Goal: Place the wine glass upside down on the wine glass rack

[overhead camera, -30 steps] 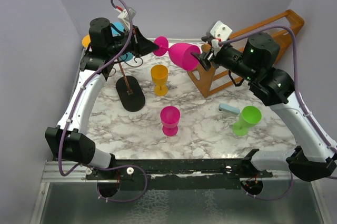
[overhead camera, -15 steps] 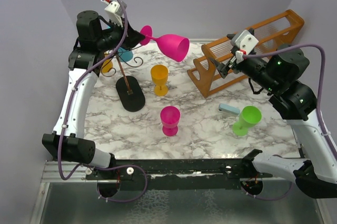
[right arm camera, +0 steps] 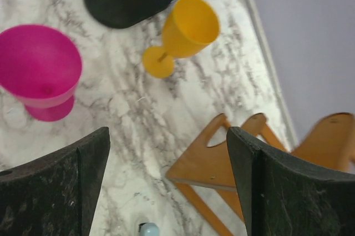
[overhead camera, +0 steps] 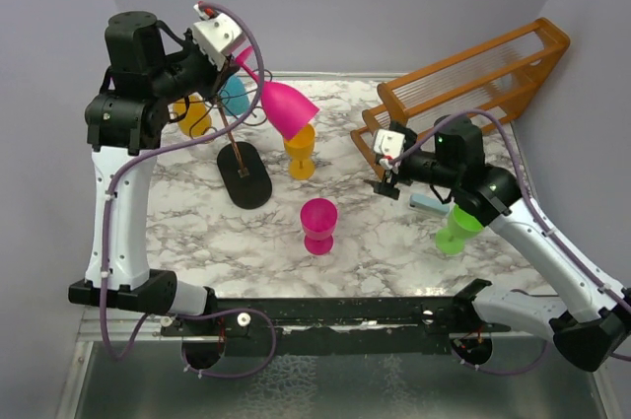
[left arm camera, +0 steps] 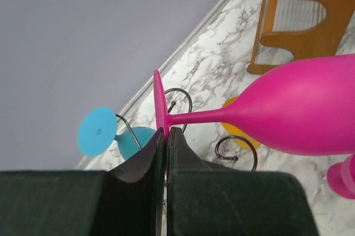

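Observation:
The magenta wine glass (overhead camera: 286, 108) hangs tilted, bowl down to the right, above the standing yellow glass (overhead camera: 299, 148). My left gripper (overhead camera: 233, 54) is shut on its round foot, high beside the wine glass rack's stem (overhead camera: 228, 128); the rack's black oval base (overhead camera: 245, 174) lies below. In the left wrist view my gripper (left arm camera: 166, 133) pinches the foot (left arm camera: 159, 103), the bowl (left arm camera: 299, 111) extends right, and a curled wire hook (left arm camera: 236, 146) lies under the stem. My right gripper (overhead camera: 386, 182) is open and empty over the table, also seen in the right wrist view (right arm camera: 166, 136).
A blue glass (overhead camera: 235, 94) and an orange glass (overhead camera: 194, 118) hang on the wire rack. A small magenta glass (overhead camera: 318, 224), a green glass (overhead camera: 461, 224) and a light blue object (overhead camera: 429, 202) are on the marble table. The wooden slatted rack (overhead camera: 473, 84) stands at the back right.
My left arm has lifted and swung the magenta glass from lying level to bowl-down beside the wire rack. My right gripper has left the bowl and dropped, but is still high over the table.

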`<control>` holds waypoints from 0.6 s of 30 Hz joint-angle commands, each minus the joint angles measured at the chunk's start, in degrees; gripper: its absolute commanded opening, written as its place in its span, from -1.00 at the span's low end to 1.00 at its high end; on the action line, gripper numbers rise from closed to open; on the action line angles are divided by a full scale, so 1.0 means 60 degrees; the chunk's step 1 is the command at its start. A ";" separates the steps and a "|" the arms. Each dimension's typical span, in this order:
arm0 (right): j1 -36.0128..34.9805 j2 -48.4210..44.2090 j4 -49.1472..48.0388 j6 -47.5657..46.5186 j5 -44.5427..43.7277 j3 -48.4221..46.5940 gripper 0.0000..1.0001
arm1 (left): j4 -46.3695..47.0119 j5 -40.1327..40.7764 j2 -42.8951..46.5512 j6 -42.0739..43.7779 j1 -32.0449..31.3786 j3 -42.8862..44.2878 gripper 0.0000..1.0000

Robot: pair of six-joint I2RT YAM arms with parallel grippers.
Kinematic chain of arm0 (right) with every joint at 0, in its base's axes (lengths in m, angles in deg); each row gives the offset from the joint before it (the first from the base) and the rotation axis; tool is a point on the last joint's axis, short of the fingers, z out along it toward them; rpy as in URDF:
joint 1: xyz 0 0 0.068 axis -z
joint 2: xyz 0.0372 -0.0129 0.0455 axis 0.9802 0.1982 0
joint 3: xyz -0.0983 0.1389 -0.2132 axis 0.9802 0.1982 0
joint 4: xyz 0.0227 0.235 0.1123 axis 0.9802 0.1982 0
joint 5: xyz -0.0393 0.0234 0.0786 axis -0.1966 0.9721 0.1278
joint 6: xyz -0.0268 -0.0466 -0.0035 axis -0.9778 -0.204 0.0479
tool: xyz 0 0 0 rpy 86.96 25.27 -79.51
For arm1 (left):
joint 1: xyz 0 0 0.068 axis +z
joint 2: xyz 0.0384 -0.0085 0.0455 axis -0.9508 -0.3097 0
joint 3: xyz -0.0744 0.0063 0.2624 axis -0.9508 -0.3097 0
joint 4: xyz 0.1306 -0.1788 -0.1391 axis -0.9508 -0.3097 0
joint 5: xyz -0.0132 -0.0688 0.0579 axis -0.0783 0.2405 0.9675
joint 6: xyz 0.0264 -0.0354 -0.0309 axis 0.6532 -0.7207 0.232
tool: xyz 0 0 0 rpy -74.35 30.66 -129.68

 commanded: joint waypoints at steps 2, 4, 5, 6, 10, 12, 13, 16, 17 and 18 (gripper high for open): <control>0.0029 -0.0240 -0.0854 -0.0374 0.1374 0.0970 0.69 | -0.2948 -0.0042 0.0410 0.3794 0.0021 0.1051 -1.00; 0.0027 -0.0370 -0.1111 -0.0349 0.1368 0.1242 0.69 | -0.3407 0.0448 0.0481 0.4476 0.0021 0.1277 -1.00; 0.0027 -0.0427 -0.1213 -0.0329 0.1335 0.1372 0.69 | -0.3567 0.0687 0.0536 0.4774 0.0021 0.1363 -1.00; 0.0027 -0.0462 -0.1293 -0.0337 0.1263 0.1481 0.69 | -0.3741 0.0904 0.0596 0.5041 0.0021 0.1444 -1.00; 0.0027 -0.0567 -0.1550 -0.0319 0.1008 0.1802 0.68 | -0.4690 0.1404 0.0820 0.6139 0.0021 0.1682 -1.00; 0.0027 -0.0603 -0.1620 -0.0272 0.0924 0.1900 0.68 | -0.5073 0.1547 0.0965 0.6403 0.0021 0.1712 -1.00; 0.0027 -0.0621 -0.1630 -0.0273 0.0893 0.1932 0.68 | -0.5235 0.1630 0.1055 0.6511 0.0021 0.1685 -1.00; 0.0027 -0.0683 -0.1663 -0.0259 0.0808 0.1967 0.68 | -0.5627 0.1990 0.1352 0.6792 0.0021 0.1431 -1.00; 0.0038 -0.0703 -0.1651 -0.0246 0.0800 0.1992 0.68 | -0.5637 0.2200 0.1477 0.6743 0.0021 0.1282 -1.00; 0.0041 -0.0712 -0.1655 -0.0245 0.0799 0.2007 0.68 | -0.5641 0.2546 0.1600 0.6628 0.0028 0.1083 -1.00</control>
